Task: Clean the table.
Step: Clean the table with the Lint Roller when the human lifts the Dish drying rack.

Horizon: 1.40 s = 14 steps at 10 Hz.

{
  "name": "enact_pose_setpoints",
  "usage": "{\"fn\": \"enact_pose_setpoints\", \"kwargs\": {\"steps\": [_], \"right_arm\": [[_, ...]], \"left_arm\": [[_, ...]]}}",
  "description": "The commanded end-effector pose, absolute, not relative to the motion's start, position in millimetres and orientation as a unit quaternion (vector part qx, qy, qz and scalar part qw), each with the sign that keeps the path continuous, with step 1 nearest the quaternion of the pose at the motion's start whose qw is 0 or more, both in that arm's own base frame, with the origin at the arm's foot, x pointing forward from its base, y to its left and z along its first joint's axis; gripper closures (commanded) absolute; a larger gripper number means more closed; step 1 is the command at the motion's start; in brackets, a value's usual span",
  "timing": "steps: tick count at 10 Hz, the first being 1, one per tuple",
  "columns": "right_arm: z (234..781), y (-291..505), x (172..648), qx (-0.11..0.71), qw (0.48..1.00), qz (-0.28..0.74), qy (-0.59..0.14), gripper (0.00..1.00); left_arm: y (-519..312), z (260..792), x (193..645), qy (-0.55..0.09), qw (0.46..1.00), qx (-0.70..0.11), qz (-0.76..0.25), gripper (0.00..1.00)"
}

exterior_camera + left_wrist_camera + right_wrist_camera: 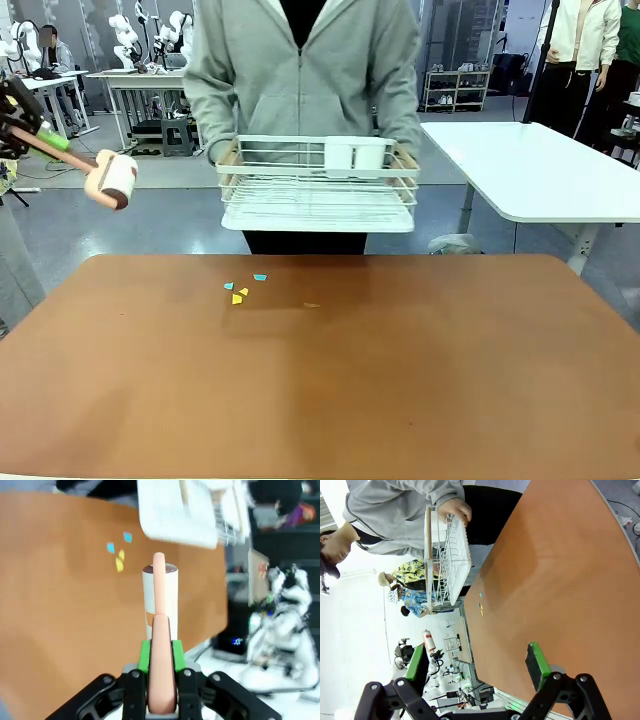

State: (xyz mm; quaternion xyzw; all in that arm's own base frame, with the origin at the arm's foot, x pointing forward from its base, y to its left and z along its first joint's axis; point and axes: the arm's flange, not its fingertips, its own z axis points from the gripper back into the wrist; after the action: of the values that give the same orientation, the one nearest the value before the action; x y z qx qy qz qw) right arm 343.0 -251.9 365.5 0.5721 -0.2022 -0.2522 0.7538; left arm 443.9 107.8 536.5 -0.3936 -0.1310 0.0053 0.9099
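Grey workshop floor stretches behind a wide, smooth, matte reddish-brown counter (320,390), which fills the lower half of the front view and lies mostly bare. Near its far edge, left of the middle, a small cluster of teal and yellow paper scraps (240,290) lies on the top, with a tiny brownish fleck (311,305) just to their right. Beyond that edge a person in a grey zip hoodie (300,70) stands holding a white wire rack (318,190) by both ends, lifted clear of the counter. A white-topped table with white legs (540,170) stands farther back on the right. The left hand (160,652) is raised beside the counter's left side, its green pads clamped tight on the peach-coloured handle of a lint roller (112,180), whose white drum hangs in the air, off the top. The right hand (476,665) looks across the counter, well apart from the scraps, its fingers spread wide with nothing between them.
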Motion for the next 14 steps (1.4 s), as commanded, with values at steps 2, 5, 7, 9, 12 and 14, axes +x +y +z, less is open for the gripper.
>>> {"fn": "enact_pose_setpoints", "kwargs": {"steps": [2,5,7,9,12,14], "right_arm": [[367,-253,342,0.572,0.753,-0.254,-0.203,0.00],[367,-253,342,0.572,0.753,-0.254,-0.203,0.00],[367,-253,342,0.572,0.753,-0.254,-0.203,0.00],[367,-253,342,0.572,0.753,-0.254,-0.203,0.00],[367,-253,342,0.572,0.753,-0.254,-0.203,0.00],[367,-253,342,0.572,0.753,-0.254,-0.203,0.00]], "left_arm": [[110,483,500,-0.110,0.926,-0.333,-0.139,0.79],[100,448,507,-0.107,0.929,-0.344,-0.085,0.79],[104,438,516,-0.086,0.932,-0.337,-0.099,0.79],[104,438,516,-0.086,0.932,-0.337,-0.099,0.79],[106,404,535,-0.051,0.940,-0.335,-0.023,0.79],[105,372,555,-0.063,0.938,-0.340,-0.018,0.79]]}}
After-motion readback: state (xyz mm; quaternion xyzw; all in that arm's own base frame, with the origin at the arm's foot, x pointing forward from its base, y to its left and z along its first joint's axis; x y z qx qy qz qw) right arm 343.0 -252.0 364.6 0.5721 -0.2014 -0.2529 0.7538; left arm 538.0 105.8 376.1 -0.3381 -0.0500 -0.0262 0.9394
